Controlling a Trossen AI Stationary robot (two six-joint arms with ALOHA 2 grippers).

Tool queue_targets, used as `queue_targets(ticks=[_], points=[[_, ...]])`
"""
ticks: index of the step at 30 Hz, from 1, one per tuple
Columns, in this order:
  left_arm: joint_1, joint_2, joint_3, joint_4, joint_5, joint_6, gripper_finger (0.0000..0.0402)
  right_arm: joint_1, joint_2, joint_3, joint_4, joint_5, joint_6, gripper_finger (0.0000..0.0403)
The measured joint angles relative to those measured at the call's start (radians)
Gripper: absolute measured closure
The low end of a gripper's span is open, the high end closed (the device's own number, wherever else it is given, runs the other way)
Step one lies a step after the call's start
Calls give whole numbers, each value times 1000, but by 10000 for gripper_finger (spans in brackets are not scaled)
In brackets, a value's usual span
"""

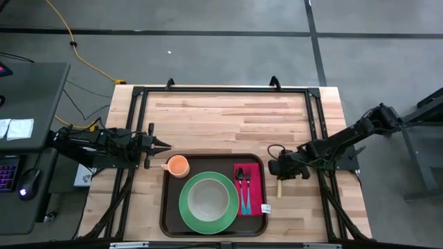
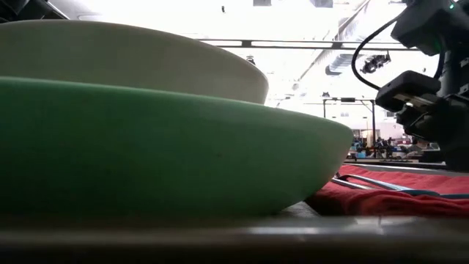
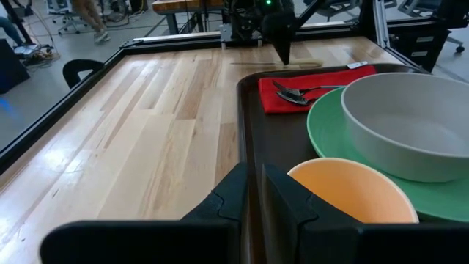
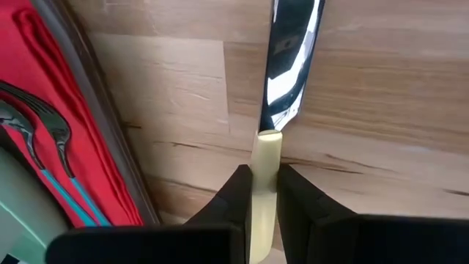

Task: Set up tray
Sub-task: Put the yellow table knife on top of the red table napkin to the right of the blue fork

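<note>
The dark brown tray [image 1: 168, 207] lies at the table's near middle. On it are a green plate [image 1: 187, 207] with a pale bowl [image 1: 208, 198], an orange cup [image 1: 178, 166], and a red napkin [image 1: 255, 187] bearing a fork and a spoon [image 1: 243, 188]. My right gripper [image 1: 280, 171] is just right of the tray and is shut on a knife with a cream handle [image 1: 279, 188]. My left gripper [image 1: 168, 146] is slightly open and empty, just beyond the tray's far left corner, next to the cup [image 3: 352, 194]. My right gripper pinches the knife's cream handle [image 4: 268, 147] between its two fingers, close to where the shiny blade [image 4: 289, 66] begins. The fingers lie along the knife, one on each side. The knife lies about level over the bare wood; I cannot tell whether it rests on the wood.
A black metal frame [image 1: 221, 90] runs along the table's far and side edges. Bare wood [image 1: 228, 117] stretches beyond the tray to the far edge. A strip of bare wood lies between the tray's right rim and the frame's right rail [image 1: 322, 138].
</note>
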Motion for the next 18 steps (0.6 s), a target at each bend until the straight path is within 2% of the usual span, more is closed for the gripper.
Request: queue_targets(ticks=[18], points=[[0, 0, 0, 0, -3, 0, 328, 1, 3, 0, -24, -59, -9, 376]])
